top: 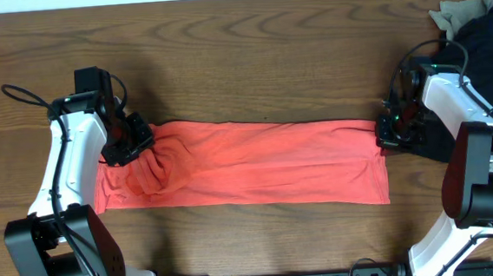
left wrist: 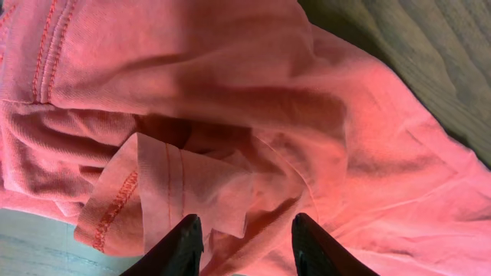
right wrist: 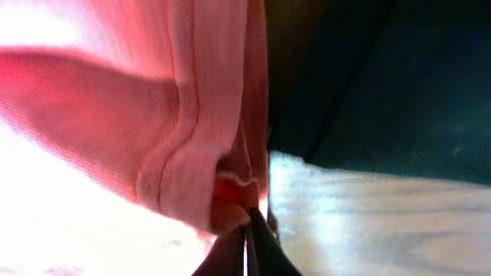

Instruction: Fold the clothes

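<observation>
Overhead view: a coral-red T-shirt [top: 257,163] lies across the middle of the table [top: 239,34] as 1 long strip, its sides already turned in so that no sleeve sticks out. The strip is fairly flat from the centre to the right end, while the left end is bunched and wrinkled.

The left gripper [top: 129,144] sits over that bunched end. In the left wrist view its jaws stand apart, with crumpled cloth and a stitched hem beneath and between them, and no pinch on the fabric is evident. The right gripper [top: 391,132] is at the far right edge of the strip. In the right wrist view its jaws are closed together, and the red hem appears to run down into the tips, so it seems to be nipping that edge.

A black garment [top: 483,34] and a beige piece [top: 459,10] lie heaped at the far right corner, well apart from the strip's centre and not folded.

Judged from this layout, the lengthwise folds of the T-shirt are done. Still to do are smoothing the left end, folding the strip end over end into a compact packet, and then folding the 2 heaped garments. The task is at an early to middle stage.
</observation>
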Controlling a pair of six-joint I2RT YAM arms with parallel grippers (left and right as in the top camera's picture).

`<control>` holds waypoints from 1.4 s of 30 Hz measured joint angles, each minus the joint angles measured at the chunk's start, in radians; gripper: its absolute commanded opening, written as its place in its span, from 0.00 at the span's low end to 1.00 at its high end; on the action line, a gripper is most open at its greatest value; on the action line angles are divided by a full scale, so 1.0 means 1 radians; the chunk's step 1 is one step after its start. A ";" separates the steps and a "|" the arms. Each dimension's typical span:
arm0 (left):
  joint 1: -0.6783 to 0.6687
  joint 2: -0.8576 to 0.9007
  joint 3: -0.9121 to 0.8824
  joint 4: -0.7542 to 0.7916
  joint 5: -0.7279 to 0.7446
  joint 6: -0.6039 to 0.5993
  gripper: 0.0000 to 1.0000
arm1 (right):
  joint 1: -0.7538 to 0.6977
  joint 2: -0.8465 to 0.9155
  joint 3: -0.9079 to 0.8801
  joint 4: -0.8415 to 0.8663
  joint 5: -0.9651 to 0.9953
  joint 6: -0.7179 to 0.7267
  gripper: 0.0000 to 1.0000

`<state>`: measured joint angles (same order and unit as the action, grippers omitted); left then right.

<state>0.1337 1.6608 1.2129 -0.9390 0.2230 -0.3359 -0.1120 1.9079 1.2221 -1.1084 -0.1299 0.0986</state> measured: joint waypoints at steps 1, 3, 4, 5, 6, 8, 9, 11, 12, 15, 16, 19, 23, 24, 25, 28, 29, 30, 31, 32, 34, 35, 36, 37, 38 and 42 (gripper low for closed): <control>0.000 0.000 0.000 0.000 0.000 0.000 0.40 | 0.000 0.000 0.000 -0.018 -0.006 -0.002 0.01; 0.000 0.000 0.000 0.000 0.000 0.000 0.40 | 0.000 0.000 0.000 -0.055 -0.031 -0.021 0.01; 0.000 0.000 0.000 0.001 0.000 0.000 0.40 | 0.000 0.000 0.000 -0.074 -0.047 -0.035 0.01; 0.000 0.000 0.000 0.000 0.000 0.000 0.40 | 0.000 0.000 0.000 -0.094 -0.071 -0.055 0.01; 0.000 0.000 0.000 0.000 0.000 0.000 0.40 | 0.000 0.000 0.000 -0.116 -0.101 -0.077 0.01; 0.000 0.000 0.000 0.000 0.000 0.000 0.40 | 0.000 0.000 0.001 -0.146 -0.152 -0.119 0.01; 0.000 0.000 0.000 0.000 0.000 0.000 0.41 | 0.000 0.000 0.002 -0.163 -0.182 -0.145 0.01; 0.000 0.000 0.000 0.000 0.000 0.000 0.40 | 0.000 0.000 0.003 -0.183 -0.225 -0.185 0.01; 0.000 0.000 0.000 0.000 0.000 0.000 0.41 | 0.000 0.000 0.003 -0.187 -0.243 -0.201 0.01; 0.000 0.000 0.000 0.001 0.000 0.000 0.41 | 0.000 0.000 0.005 -0.189 -0.275 -0.233 0.01; 0.000 0.000 0.000 0.001 0.000 0.000 0.41 | 0.000 0.000 0.006 -0.190 -0.278 -0.240 0.01; 0.000 0.000 0.000 0.001 0.000 0.000 0.41 | 0.000 0.000 0.007 -0.216 -0.247 -0.240 0.01; 0.000 0.000 0.000 0.000 0.000 0.000 0.41 | 0.000 0.000 0.007 -0.255 -0.064 -0.111 0.01; 0.000 0.000 0.000 0.001 0.000 0.000 0.41 | 0.000 0.000 0.008 -0.265 -0.003 -0.059 0.01; 0.000 0.000 0.000 0.001 0.000 0.000 0.41 | -0.002 0.000 0.008 -0.268 0.046 -0.014 0.04; 0.000 0.000 0.000 0.001 0.000 0.000 0.41 | -0.006 0.000 0.008 -0.254 0.150 0.090 0.52; 0.000 0.000 0.000 0.001 0.000 0.000 0.41 | -0.008 0.000 0.008 -0.248 0.167 0.107 0.64; 0.000 0.000 0.000 0.001 0.000 0.000 0.41 | -0.008 0.000 0.008 -0.243 0.180 0.120 0.68; 0.000 0.000 0.000 0.001 0.000 0.000 0.41 | -0.007 0.000 0.008 -0.238 0.191 0.130 0.71; 0.000 0.000 0.000 0.001 0.000 0.000 0.41 | -0.007 0.000 0.008 -0.234 0.198 0.140 0.74; 0.000 0.000 0.000 0.001 0.000 0.000 0.41 | -0.007 0.000 0.008 -0.225 0.210 0.155 0.76; 0.000 0.000 0.000 0.001 0.000 0.000 0.41 | -0.007 0.000 0.008 -0.219 0.213 0.156 0.77; 0.000 0.000 0.000 0.001 0.000 0.000 0.41 | -0.007 0.000 0.008 -0.212 0.212 0.155 0.79; 0.000 0.000 0.000 0.001 0.000 0.000 0.41 | -0.007 0.000 0.008 -0.200 0.204 0.145 0.80; 0.000 0.000 0.000 0.001 0.000 0.000 0.41 | -0.007 0.000 0.008 -0.183 0.182 0.122 0.82; 0.000 0.000 0.000 0.001 0.000 0.000 0.41 | -0.007 0.000 0.008 -0.112 0.043 0.010 0.82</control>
<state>0.1337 1.6608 1.2125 -0.9382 0.2230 -0.3359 -0.1192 1.9079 1.2297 -1.2205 -0.0872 0.1081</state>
